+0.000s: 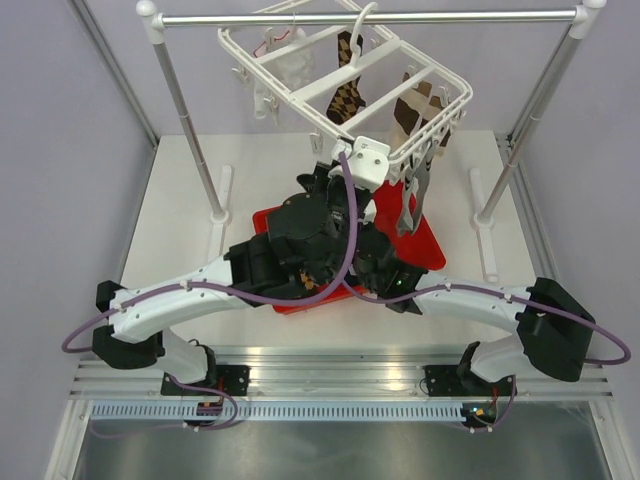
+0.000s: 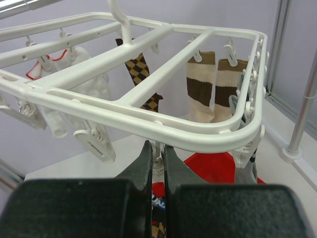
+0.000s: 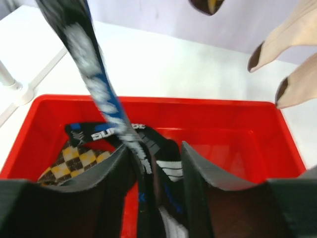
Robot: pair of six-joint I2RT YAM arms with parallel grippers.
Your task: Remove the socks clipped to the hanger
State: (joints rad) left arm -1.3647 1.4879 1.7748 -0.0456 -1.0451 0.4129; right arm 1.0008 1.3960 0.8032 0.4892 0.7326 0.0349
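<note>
Left claw is closed to a slit on a white clip just under the rim of the hanger; striped socks hang beyond it. Right claw stands half open, the black sock running loose between its fingers, red bin below and ahead

under the hanger: left claw pinched closed right below the hanger near rim, clips dangling either side, pretty tight
frame gaps: open between crossbars, but argyle sock and striped socks hang in the far ones
bin: right claw low over it, jaws apart, black sock dangling through the gap; right half of its floor bare
bench: bare between bin and stand posts, narrower on the left
</note>
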